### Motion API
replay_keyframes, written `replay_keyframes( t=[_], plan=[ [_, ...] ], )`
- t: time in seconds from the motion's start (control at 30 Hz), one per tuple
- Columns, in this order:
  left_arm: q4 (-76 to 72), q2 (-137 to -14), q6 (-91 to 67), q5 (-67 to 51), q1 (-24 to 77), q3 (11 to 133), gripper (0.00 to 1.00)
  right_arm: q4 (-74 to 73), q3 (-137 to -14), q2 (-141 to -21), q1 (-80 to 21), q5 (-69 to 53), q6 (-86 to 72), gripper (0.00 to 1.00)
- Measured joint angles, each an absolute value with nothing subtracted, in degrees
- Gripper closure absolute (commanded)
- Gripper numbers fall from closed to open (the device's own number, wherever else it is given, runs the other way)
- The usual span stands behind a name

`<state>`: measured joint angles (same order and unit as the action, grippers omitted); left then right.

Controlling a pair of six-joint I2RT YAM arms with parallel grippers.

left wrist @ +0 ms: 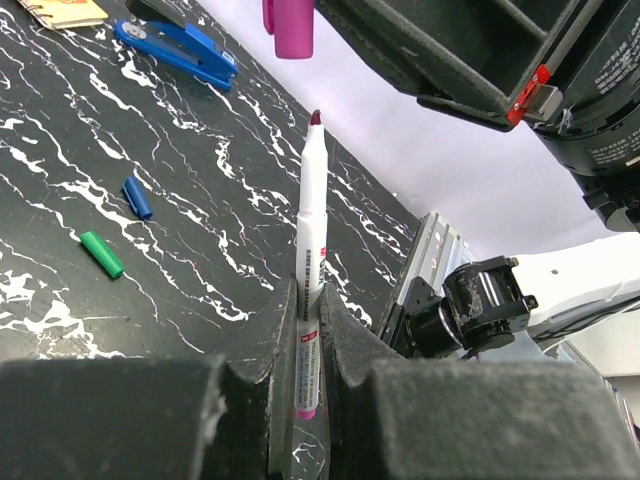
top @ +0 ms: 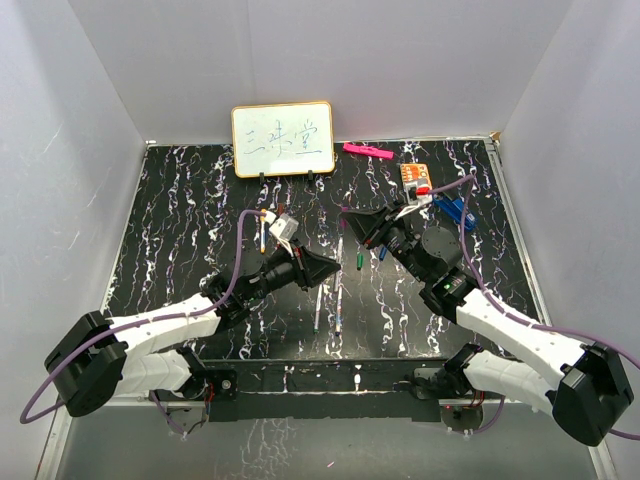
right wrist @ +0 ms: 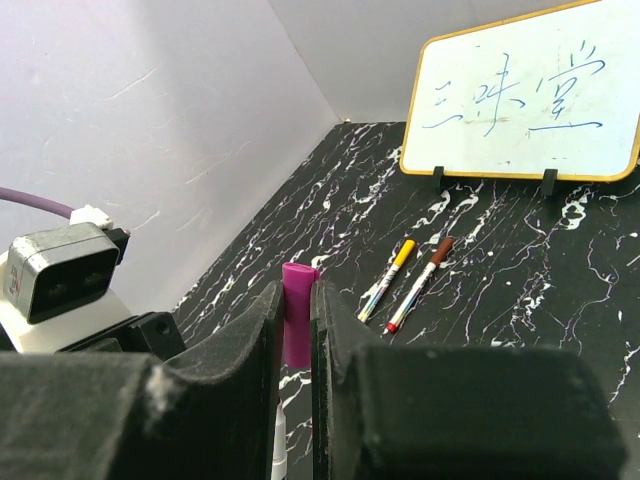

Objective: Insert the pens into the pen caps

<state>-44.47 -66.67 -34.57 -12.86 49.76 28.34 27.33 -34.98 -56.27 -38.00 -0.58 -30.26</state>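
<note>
Pens (right wrist: 388, 280) wearing yellow and brown caps are lying toward the desk's (top: 200, 200) far edge, seemingly done. The left gripper (left wrist: 308, 300) is clamping a third pen (left wrist: 311, 220) tip-up just below the magenta cap (left wrist: 290, 25) the right gripper (right wrist: 296, 300) is pinching; two pens (top: 318, 308), a green cap (left wrist: 101, 253) and a blue cap (left wrist: 137, 197) are waiting mid-desk.

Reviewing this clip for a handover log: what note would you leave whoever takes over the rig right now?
Left tool: shut on a pen, tip up.
Right tool: shut on the magenta cap, above that tip, not yet on.
Done: yellow-capped pen and brown-capped pen lie in front of the whiteboard.
Left: seat this cap; then green cap and blue cap, loose on the table, go on the two pens between the arms.
</note>
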Motion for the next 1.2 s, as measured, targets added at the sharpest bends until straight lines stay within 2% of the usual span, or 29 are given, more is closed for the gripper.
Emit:
replay_keyframes(
  t=[1.2],
  plan=[
    [-45.8,-67.6,-33.5,-11.0,49.9,28.4,1.0,27.2,-33.8,-55.5,-38.0,-0.6,-32.1,1.0]
  ],
)
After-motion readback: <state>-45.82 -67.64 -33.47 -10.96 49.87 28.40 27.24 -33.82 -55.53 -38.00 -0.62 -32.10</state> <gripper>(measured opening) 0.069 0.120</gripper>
